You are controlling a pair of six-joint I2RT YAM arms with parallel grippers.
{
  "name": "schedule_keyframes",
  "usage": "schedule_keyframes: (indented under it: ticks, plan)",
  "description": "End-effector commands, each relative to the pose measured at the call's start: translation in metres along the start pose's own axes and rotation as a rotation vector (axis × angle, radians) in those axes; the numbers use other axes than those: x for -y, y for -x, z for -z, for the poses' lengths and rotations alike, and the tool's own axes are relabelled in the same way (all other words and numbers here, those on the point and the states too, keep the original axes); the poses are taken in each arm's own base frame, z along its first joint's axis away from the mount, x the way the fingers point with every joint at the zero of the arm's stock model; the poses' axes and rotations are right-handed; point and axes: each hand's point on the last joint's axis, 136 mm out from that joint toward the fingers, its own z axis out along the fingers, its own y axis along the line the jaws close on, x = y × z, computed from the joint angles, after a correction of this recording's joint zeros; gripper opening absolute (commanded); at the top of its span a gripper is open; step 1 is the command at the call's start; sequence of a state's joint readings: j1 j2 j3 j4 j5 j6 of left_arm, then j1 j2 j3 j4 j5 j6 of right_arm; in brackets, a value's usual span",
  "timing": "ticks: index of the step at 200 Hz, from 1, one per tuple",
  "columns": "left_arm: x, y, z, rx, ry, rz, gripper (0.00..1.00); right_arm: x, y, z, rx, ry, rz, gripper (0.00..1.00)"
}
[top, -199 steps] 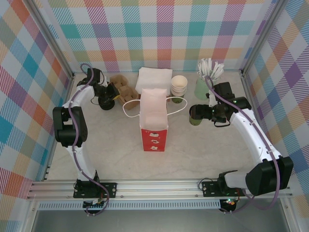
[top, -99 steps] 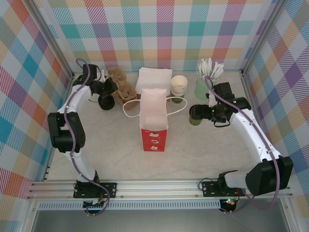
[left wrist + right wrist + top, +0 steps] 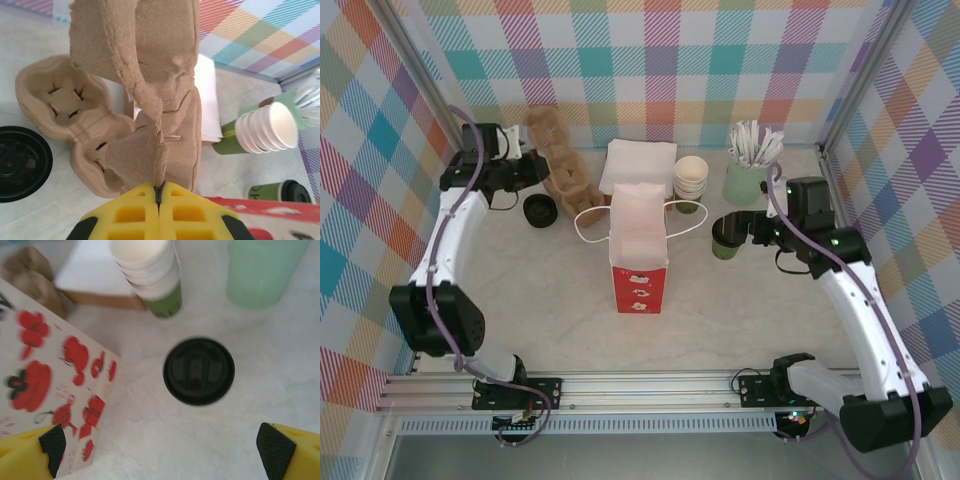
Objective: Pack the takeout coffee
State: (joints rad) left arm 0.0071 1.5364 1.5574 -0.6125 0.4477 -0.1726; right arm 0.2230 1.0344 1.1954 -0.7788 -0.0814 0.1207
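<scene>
The takeout coffee is a dark green cup under a black lid, standing right of the bag; from above its lid faces me. My right gripper hovers over it, open. The cup sits ahead of the yellow fingertips, not between them. The cup also shows at the left wrist view's lower right. My left gripper is shut on the rim of a brown pulp cup carrier, held raised and tilted at the back left.
A red-and-white paper bag stands open mid-table. Behind it lie white napkins, a stack of cups and a pale green holder of white sticks. A loose black lid lies beside the carrier.
My left arm has lifted the carrier up and toward the back left. The right arm has risen, still open.
</scene>
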Motion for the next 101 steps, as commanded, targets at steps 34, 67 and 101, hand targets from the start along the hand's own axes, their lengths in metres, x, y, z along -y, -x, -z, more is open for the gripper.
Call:
schedule_keyframes:
  ticks: [34, 67, 101]
  plan:
    - [0.093, 0.006, 0.076, 0.045, 0.004, -0.210, 0.00, -0.054, 0.042, 0.043, 0.280, 0.243, 0.339, 1.00]
    - [0.157, -0.003, 0.100, 0.058, -0.070, -0.329, 0.00, -0.069, 0.057, 0.061, 0.328, 0.283, 0.469, 1.00]
    - [0.214, -0.027, 0.109, 0.039, -0.168, -0.377, 0.00, -0.088, 0.078, 0.079, 0.427, 0.259, 0.694, 0.95]
